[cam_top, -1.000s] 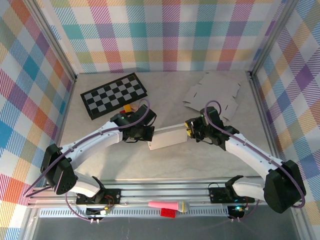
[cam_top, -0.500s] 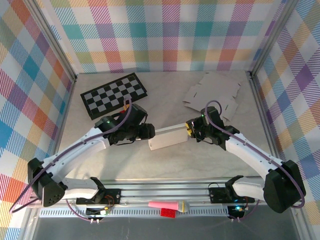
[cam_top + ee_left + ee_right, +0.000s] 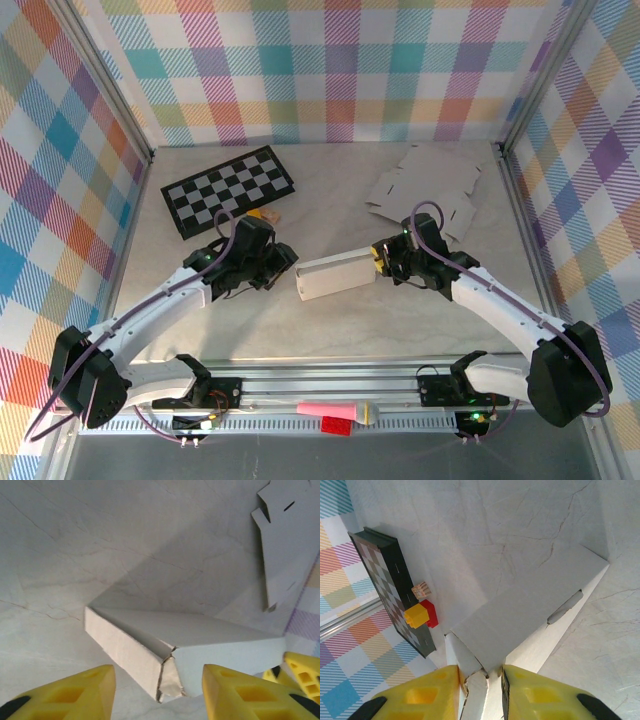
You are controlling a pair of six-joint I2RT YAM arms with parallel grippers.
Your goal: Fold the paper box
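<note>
The paper box (image 3: 336, 277) is a long white carton held at the table's middle, partly folded. My right gripper (image 3: 381, 262) is shut on its right end; in the right wrist view both yellow fingers (image 3: 422, 695) pinch the end flap of the box (image 3: 520, 615). My left gripper (image 3: 287, 262) stands open just left of the box's other end. In the left wrist view that end of the box (image 3: 165, 655), with a crumpled corner flap, sits between and just ahead of the spread fingers (image 3: 65, 695), and I cannot tell whether they touch it.
A flat unfolded cardboard blank (image 3: 425, 190) lies at the back right. A chessboard (image 3: 228, 190) lies at the back left, with small yellow and red bricks (image 3: 262, 215) beside it. Pink and red items (image 3: 335, 412) rest on the front rail.
My left gripper has opened, let go of the box's left end and drawn back to the left. The right gripper has kept its hold without moving.
</note>
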